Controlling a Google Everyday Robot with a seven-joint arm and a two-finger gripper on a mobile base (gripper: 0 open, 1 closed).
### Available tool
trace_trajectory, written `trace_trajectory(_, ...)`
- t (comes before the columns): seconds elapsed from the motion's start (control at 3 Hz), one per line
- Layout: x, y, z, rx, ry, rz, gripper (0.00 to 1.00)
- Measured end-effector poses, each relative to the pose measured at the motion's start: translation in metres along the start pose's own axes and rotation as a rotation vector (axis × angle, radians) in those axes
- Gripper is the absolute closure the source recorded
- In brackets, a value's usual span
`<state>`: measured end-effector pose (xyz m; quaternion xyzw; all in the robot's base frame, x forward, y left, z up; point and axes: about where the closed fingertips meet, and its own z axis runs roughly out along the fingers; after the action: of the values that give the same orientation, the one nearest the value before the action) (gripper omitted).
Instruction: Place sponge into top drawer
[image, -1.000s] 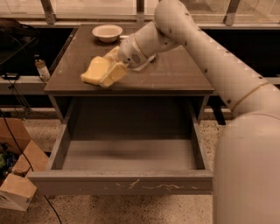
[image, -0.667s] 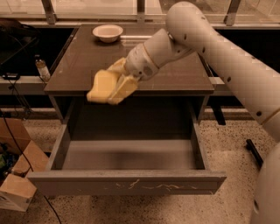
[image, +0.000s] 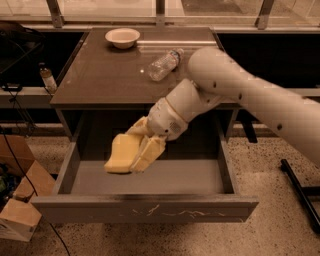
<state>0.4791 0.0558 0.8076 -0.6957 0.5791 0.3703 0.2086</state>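
Observation:
The pale-yellow sponge (image: 121, 152) hangs in my gripper (image: 134, 150), which is shut on it. Both are over the open top drawer (image: 145, 207), above the left-middle of its flat grey floor (image: 190, 177). The sponge is tilted and sits a little above the floor, just in front of the cabinet's top edge. My white arm (image: 240, 87) reaches in from the right, across the cabinet top.
A round white bowl (image: 122, 37) stands at the back of the brown cabinet top (image: 100, 75). A clear plastic bottle (image: 164, 64) lies on its side near the arm. Cardboard boxes (image: 20, 200) sit on the floor at left. A small bottle (image: 47, 77) stands left.
My gripper has carried the sponge off the cabinet top, forward and down, until it hangs over the open drawer. The bottle shows again as the arm dropped.

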Motion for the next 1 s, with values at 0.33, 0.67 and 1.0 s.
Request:
trace_trajectory(0.33,0.038,0.013,0.036,0.062,-0.025,0.188,1.0)
trace_trajectory(0.67,0.07,0.016,0.067,0.132,-0.055,0.346,0.84)
trace_trajectory(1.0,0.09,-0.008,0.092,0.222,-0.12,0.45,0.6)
